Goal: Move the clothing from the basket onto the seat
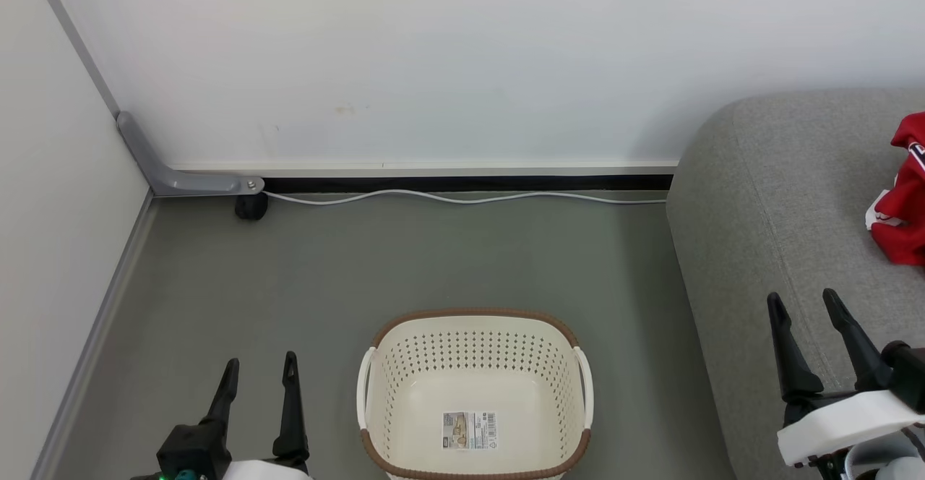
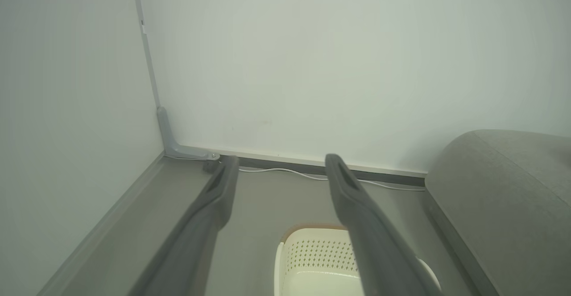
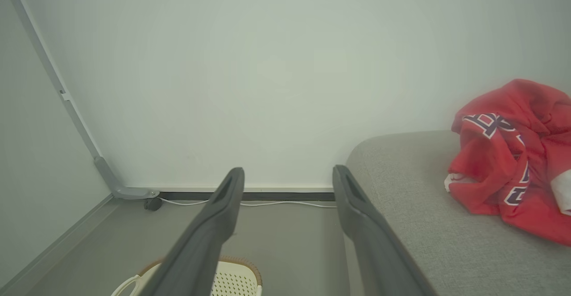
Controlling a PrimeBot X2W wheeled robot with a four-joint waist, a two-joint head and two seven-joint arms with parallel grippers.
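The left end effector hovered with its jaws spread apart and gripping nothing, high over the grey floor just left of the basket. The right end effector, likewise spread and empty, hung above the left edge of the seat. The cream basket, brown-rimmed, stood on the floor between the two arms, a printed label stuck to its bare bottom. The clothing, a crumpled red heap with navy letters outlined in white, lay on the seat's cushion, well apart from the basket and beyond the right end effector. A white cable ran along the foot of the wall behind.
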